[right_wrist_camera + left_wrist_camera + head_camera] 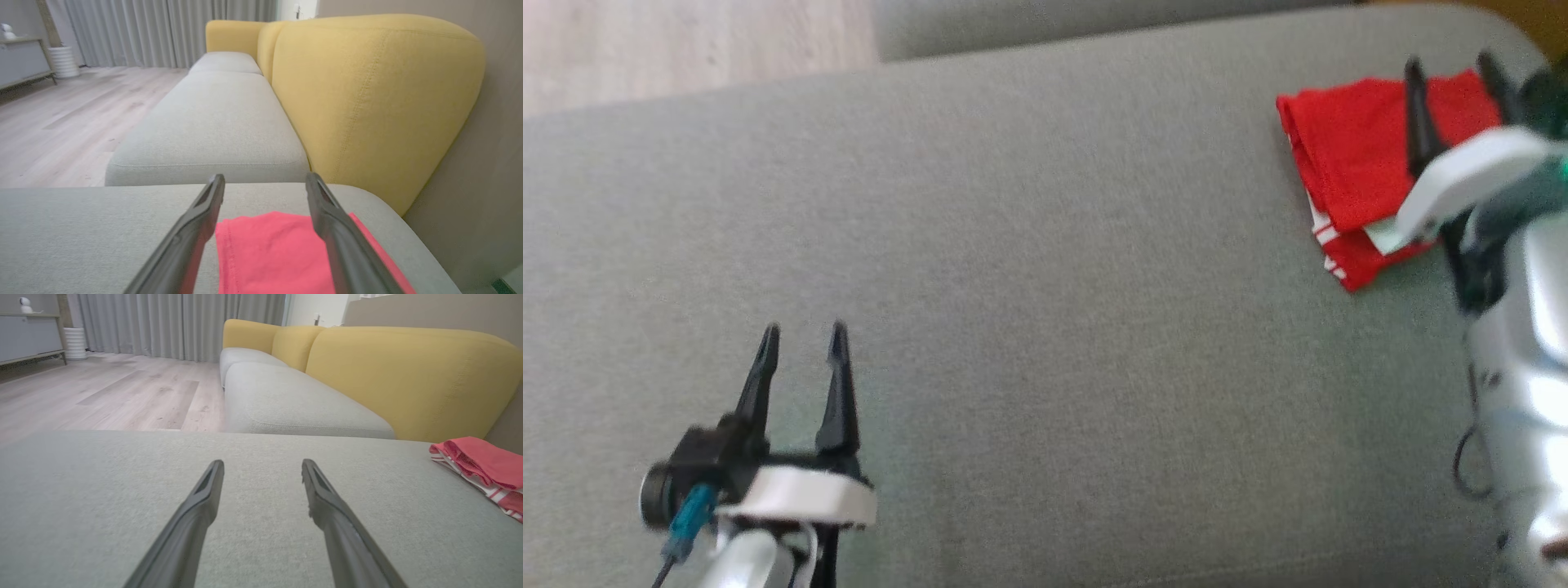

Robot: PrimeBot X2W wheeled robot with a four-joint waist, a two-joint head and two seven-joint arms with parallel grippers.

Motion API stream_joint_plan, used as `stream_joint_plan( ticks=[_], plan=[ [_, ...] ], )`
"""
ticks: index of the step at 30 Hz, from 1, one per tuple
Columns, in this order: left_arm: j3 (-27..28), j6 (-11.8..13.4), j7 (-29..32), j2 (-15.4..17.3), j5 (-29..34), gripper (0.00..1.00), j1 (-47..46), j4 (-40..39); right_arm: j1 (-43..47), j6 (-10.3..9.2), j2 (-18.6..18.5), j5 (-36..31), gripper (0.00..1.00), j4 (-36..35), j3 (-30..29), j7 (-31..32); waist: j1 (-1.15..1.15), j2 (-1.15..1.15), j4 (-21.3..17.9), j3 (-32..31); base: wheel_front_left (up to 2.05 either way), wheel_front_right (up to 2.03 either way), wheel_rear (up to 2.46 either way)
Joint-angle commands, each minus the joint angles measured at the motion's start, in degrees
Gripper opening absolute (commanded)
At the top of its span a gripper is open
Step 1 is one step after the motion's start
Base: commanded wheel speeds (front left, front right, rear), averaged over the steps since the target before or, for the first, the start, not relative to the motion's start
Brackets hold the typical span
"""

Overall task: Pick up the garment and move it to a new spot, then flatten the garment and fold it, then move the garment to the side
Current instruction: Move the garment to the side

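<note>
1. Head view: my left gripper (803,331) sits near-left over the grey sofa seat (1045,286), fingers spread, nothing between them. My right gripper (1450,64) is far right with its fingers spread too, right over the garment (1347,163). The garment is a red piece with white stripes, lying folded in a small stack at the far right end of the seat. I'd say the fold and the move to the side look done.

2. Left wrist view: my left gripper (262,463) has its fingers wide apart with bare cushion under them. The garment (482,461) is well off to the right, below the yellow backrest (408,375). From this low angle I can see several thin layers stacked, with the striped edge poking out at the bottom.

3. Right wrist view: my right gripper (265,177) is spread, and the red cloth (269,253) lies flat on the seat under and between the fingers, not pinched. I can't tell whether the fingers touch it.

4. How it'll handle, my guess: light, soft and totally limp — it'll droop and unfold if I grab only the top layer. If I had to lift it again, I'd pinch the folded edge through every layer, or use both hands at two corners. The fabric looks slick-ish, so layers may slide.
</note>
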Motion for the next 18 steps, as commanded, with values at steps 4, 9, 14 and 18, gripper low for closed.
stream_joint_plan(
  ticks=[4, 9, 14, 18],
  plan=[
    [3.6, 0.7, -0.7, 0.9, -1.4, 1.0, 1.6, 0.0, 6.3, 0.37, 3.4, -0.3, 1.0, -5.7, 1.2, -3.4, 0.01, 0.0, 2.7, -4.8, 0.0, 0.0, 0.0],
    [3.9, 1.6, -0.5, 1.1, -2.2, 1.0, 4.4, 1.3, 17.9, 0.37, 7.1, -0.7, 1.0, -12.7, 1.1, -6.1, 0.01, 0.0, 5.2, -7.6, 0.0, 0.0, 0.0],
    [3.5, 2.0, -0.3, 1.3, -2.3, 1.0, 6.5, 2.0, 28.9, 0.37, 8.2, 0.6, 1.0, -20.1, 2.6, -7.0, 0.01, 0.0, 7.3, -9.1, 0.0, 0.0, 0.0],
    [2.6, 2.3, -0.1, 1.0, -2.0, 1.0, 7.4, 1.9, 35.8, 0.37, 8.3, 4.9, 1.0, -25.1, 4.2, -7.7, 0.01, 0.0, 8.3, -9.6, 0.0, 0.0, 0.0]
  ],
)
